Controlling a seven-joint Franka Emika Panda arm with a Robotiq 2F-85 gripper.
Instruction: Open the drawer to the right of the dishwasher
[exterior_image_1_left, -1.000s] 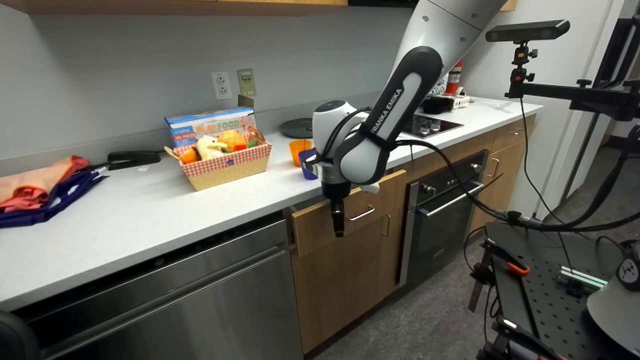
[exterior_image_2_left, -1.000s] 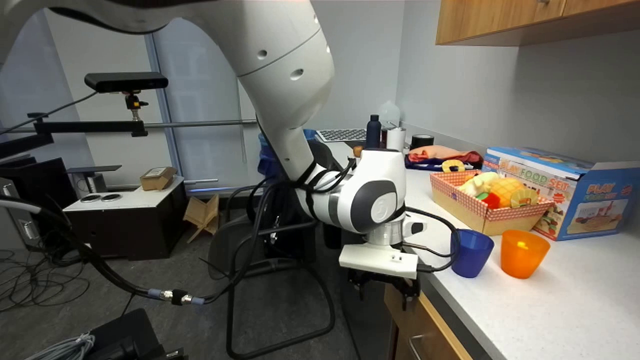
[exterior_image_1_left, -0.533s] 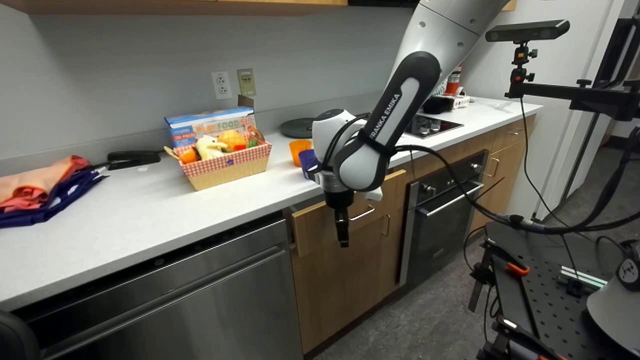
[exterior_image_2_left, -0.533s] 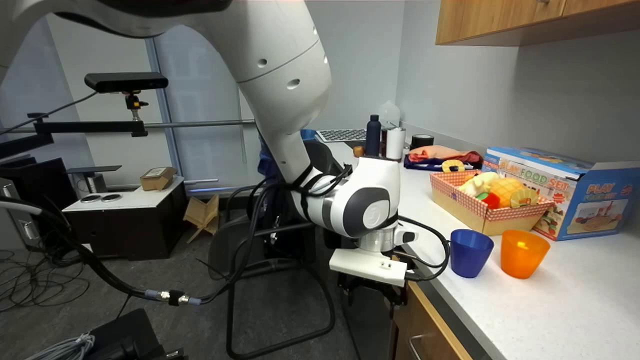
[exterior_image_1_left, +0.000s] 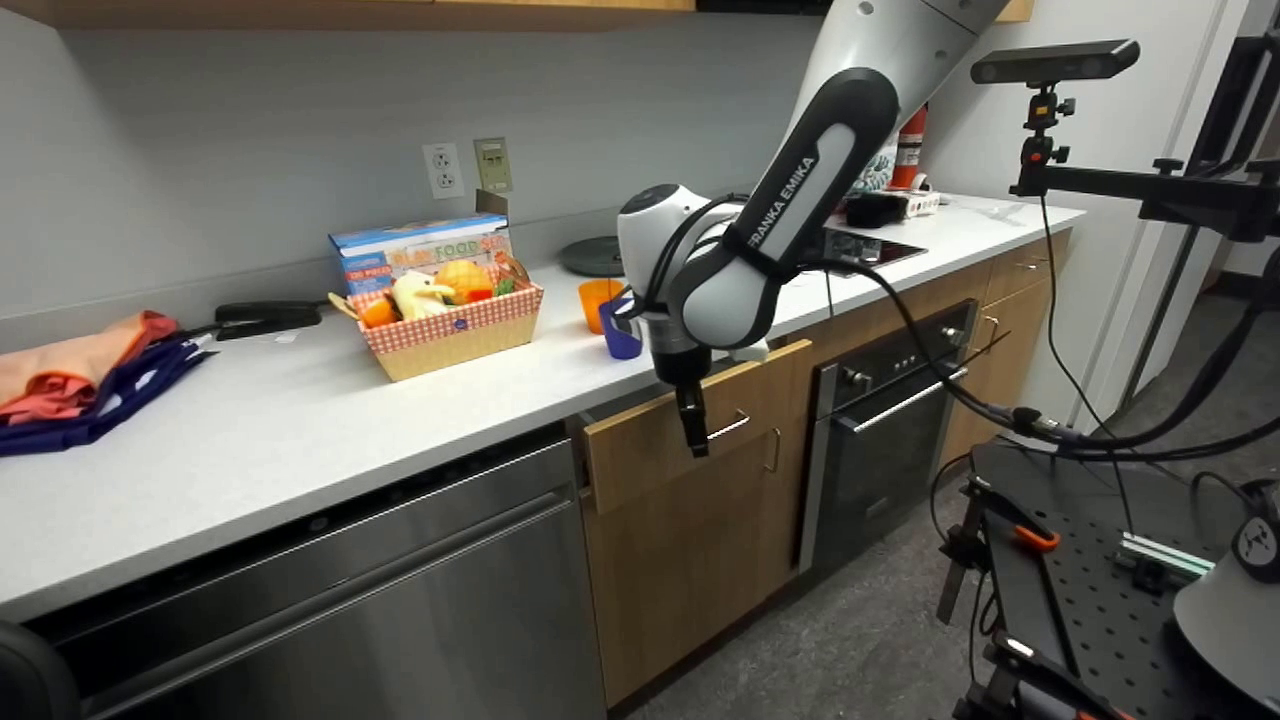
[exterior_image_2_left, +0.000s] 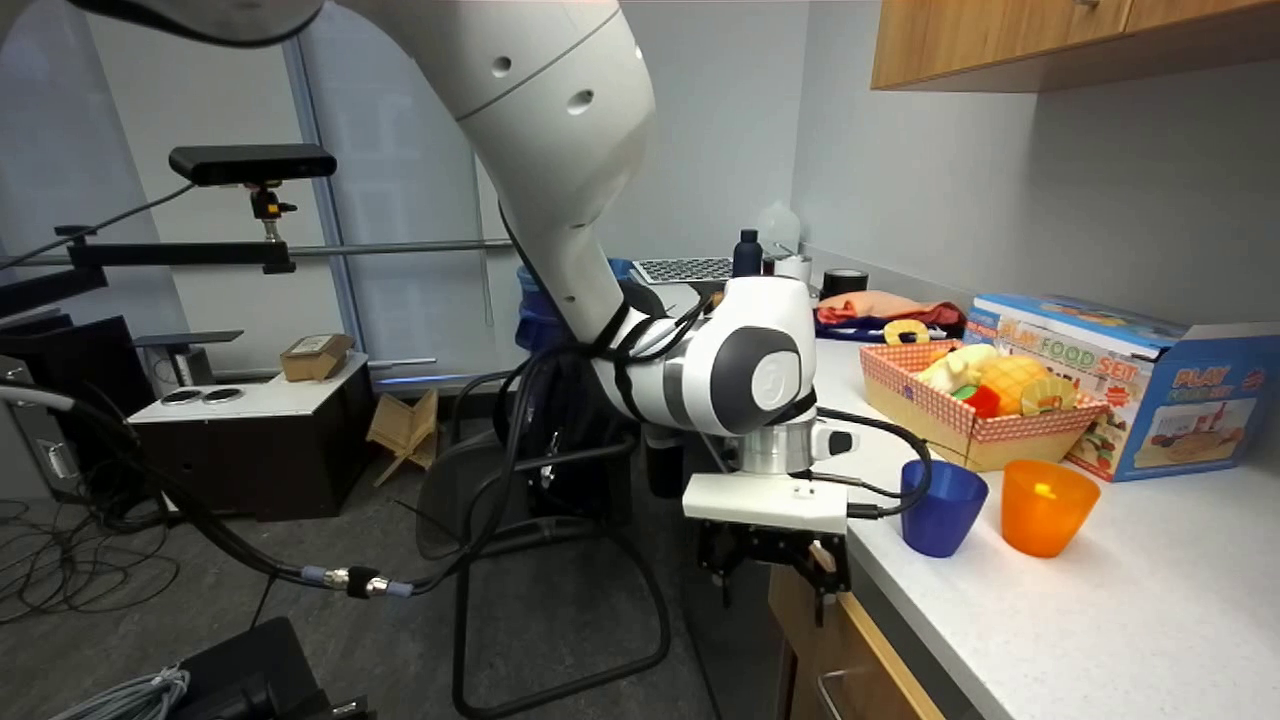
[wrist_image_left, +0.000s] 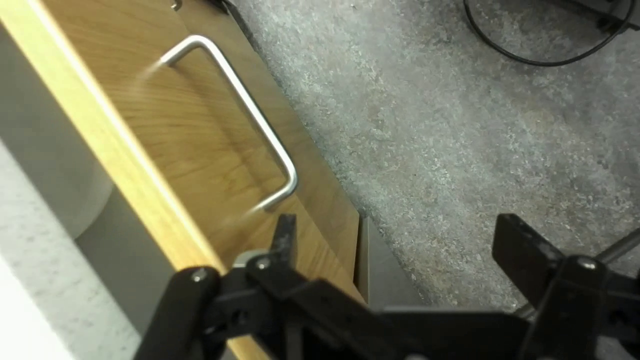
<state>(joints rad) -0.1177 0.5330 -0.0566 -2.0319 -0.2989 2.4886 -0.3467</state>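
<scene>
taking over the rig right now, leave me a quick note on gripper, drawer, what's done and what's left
Gripper: jaws wide open, holding nothing, by the front of the drawer; whether they touch it can't be told.
Things: the drawer is partly open, with a gap behind its front; its handle is not between the jaws. The dishwasher is left of it in an exterior view and looks shut.
Done: drawer part way out.
Left: if it should open wider, probably line the jaws up with the handle and pull further, then back away.
</scene>
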